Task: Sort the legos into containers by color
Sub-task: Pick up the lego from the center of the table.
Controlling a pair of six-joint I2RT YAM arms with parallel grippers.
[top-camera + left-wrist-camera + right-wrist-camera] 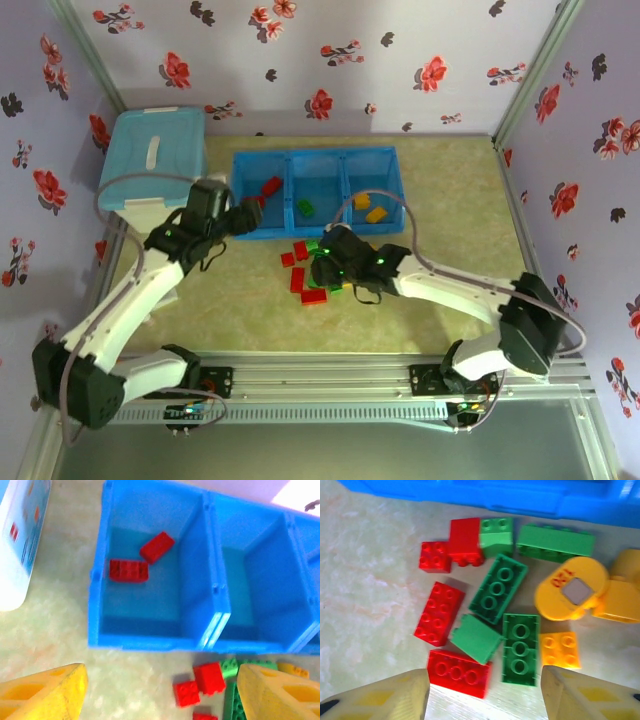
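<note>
bricks of red, green and orange plastic (497, 587) lie clustered on the beige counter (450, 200) beside the translucent blue three-bin tray (315, 155). left end effector (160, 695) and right end effector (487, 695) hover, jaws apart, empty.

Light: bright, even | shadows: soft | wrist views — slightly blurred, washed-out corners
</note>
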